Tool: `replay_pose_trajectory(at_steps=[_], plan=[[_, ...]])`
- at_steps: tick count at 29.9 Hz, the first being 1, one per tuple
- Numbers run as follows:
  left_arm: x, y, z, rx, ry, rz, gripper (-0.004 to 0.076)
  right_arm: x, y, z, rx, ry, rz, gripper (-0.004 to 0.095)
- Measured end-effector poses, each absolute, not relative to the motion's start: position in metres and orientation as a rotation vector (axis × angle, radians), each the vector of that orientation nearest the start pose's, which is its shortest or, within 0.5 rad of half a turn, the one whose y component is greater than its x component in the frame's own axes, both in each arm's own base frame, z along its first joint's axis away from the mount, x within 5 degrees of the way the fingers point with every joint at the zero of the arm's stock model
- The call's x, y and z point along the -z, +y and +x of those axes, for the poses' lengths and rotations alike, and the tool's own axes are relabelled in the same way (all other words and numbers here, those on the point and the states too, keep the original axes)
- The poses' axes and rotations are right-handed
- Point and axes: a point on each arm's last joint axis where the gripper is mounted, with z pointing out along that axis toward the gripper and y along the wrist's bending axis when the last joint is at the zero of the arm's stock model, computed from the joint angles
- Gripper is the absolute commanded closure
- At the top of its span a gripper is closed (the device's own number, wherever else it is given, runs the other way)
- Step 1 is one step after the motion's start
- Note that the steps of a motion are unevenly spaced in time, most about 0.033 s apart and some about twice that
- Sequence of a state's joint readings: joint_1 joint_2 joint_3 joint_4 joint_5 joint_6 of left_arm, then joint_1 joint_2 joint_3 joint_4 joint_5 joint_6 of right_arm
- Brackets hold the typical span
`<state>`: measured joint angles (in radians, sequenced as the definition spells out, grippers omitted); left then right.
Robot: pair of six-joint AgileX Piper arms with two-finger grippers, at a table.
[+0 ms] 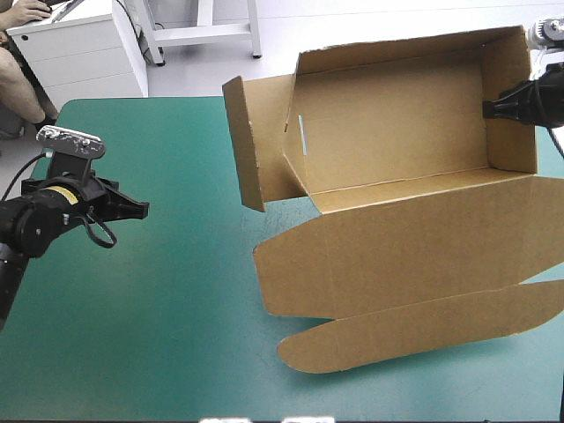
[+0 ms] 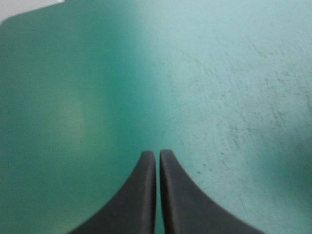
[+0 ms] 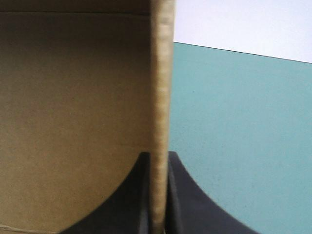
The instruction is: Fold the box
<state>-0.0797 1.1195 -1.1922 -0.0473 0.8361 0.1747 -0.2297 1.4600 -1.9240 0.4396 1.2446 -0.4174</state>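
The brown box stands as an open tray on the right half of the table, tilted up, walls raised, its lid spread flat toward the near edge. One side flap juts out at its left end. My right gripper is at the tray's right wall, shut on that wall's edge, which runs up between the black fingers. My left gripper is far from the box, over the table's left side. In the left wrist view the left gripper is shut on nothing, only teal-green cover ahead.
The teal-green cover stretches bare between my left gripper and the box. White furniture stands beyond the far left edge of the table. The table's far edge shows past the box wall in the right wrist view.
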Motion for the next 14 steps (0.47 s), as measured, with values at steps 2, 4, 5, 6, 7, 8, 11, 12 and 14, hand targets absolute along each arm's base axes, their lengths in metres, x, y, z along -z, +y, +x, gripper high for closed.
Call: replay_pose_trajectory(at_steps=[2,4,5,6,7,8,11,12,14], plan=[[-0.392,-0.012,0.233,0.104,2.260,0.266,0.0706,-0.507,-0.024,0.276,-0.224,2.148,-0.266,0.0928],[-0.385,0.000,0.240,0.229,2.286,0.265,0.0706,-0.506,-0.021,0.276,-0.264,2.144,-0.267,0.0928],[-0.381,0.008,0.244,0.273,2.293,0.247,0.0706,-0.505,-0.021,0.275,-0.278,2.146,-0.267,0.0928],[-0.379,0.014,0.246,0.329,2.290,0.237,0.0706,-0.504,-0.020,0.275,-0.284,2.147,-0.267,0.0928],[-0.377,0.021,0.249,0.377,2.279,0.227,0.0706,-0.503,-0.020,0.275,-0.286,2.150,-0.266,0.0928],[-0.376,0.024,0.251,0.418,2.263,0.234,0.0706,-0.502,-0.020,0.275,-0.287,2.154,-0.265,0.0928],[-0.370,0.033,0.260,0.515,2.227,0.281,0.0706,-0.500,-0.020,0.275,-0.287,2.161,-0.263,0.0928],[-0.366,0.033,0.263,0.549,2.217,0.317,0.0706,-0.500,-0.020,0.275,-0.287,2.161,-0.263,0.0928],[-0.355,0.031,0.270,0.631,2.198,0.392,0.0706,-0.501,-0.020,0.274,-0.294,2.156,-0.264,0.0928]])
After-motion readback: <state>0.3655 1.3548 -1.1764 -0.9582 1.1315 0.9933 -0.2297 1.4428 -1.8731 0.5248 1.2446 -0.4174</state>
